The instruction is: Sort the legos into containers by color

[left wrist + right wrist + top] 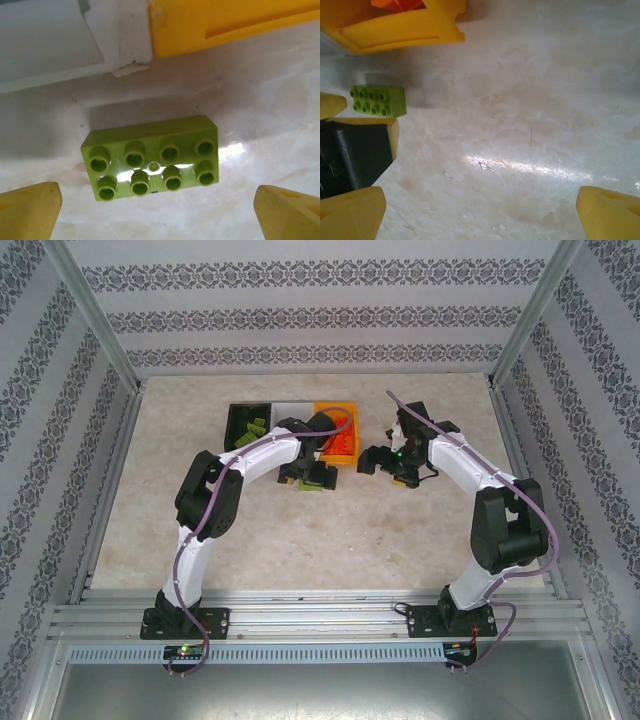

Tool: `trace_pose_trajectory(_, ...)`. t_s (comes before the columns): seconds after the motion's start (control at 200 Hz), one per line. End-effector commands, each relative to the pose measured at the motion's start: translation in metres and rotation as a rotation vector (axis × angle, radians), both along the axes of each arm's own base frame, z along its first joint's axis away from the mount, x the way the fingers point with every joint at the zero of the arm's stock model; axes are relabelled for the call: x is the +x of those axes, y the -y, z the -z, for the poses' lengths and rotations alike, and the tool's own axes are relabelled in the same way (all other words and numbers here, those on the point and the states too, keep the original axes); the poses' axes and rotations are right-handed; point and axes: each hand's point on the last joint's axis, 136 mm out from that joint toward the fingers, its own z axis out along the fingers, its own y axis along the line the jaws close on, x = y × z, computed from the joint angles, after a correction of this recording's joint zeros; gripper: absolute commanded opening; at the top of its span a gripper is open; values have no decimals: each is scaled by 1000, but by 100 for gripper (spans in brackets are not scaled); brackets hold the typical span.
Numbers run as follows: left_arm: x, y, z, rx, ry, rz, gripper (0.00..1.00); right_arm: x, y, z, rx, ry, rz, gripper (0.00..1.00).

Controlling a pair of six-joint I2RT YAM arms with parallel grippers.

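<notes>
Plainly, the lime green brick (152, 157) lay flat and studs-up on the table (270, 100), alone, a little ahead of the left gripper (160, 215). That gripper's jaws stood wide apart and touched nothing. In the left wrist view the white bin (50, 40) sat at eleven o'clock of the brick and the orange bin (225, 20) at one o'clock, both near it but not touching. The right gripper (480, 215) hung with its jaws likewise parted over bare table, the same brick at ten o'clock from it (the left arm's fingers were just beside the brick there). In the top view the black bin (236, 418), at nine o'clock of the white one, held green bricks (252, 430), so it seemed the right home for this one.

The brick looked like hard, glossy moulded plastic: light, stiff and unlikely to break, but probably slick under the pads. Its long axis ran nearly in line with the two fingertips, so closing would have caught the short ends. I judged those flat end walls a fair hold if taken low, below the studs, and squarely, since a skewed pinch might have let it twist or pop out.
</notes>
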Motion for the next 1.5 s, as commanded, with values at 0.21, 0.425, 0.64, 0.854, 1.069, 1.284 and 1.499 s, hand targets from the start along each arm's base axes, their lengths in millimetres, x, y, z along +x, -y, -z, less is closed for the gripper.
trace_pose_trajectory(0.21, 3, -6, 15, 87, -22, -6, 90, -7, 6, -12, 18, 19, -5, 98)
trace_pose_trajectory(0.425, 1, -6, 16, 81, -35, -42, 69, -11, 8, -11, 16, 16, -5, 98)
trace_pose_trajectory(0.64, -4, -9, 3, 70, -24, -46, 54, -12, 6, -5, 36, 1, 14, 98)
trace_pose_trajectory(0.854, -14, -11, -17, 20, 1, -74, 55, -13, 4, 5, 58, -40, 54, 98)
trace_pose_trajectory(1.069, -22, -17, -42, -103, 20, -174, 56, -19, 2, 17, 83, -85, 94, 98)
trace_pose_trajectory(1.284, -12, -47, -69, -377, 43, -477, 57, -20, -1, 25, 103, -117, 116, 98)
trace_pose_trajectory(1.499, 22, -94, -89, -721, 86, -863, 57, -18, -3, 28, 112, -121, 128, 98)
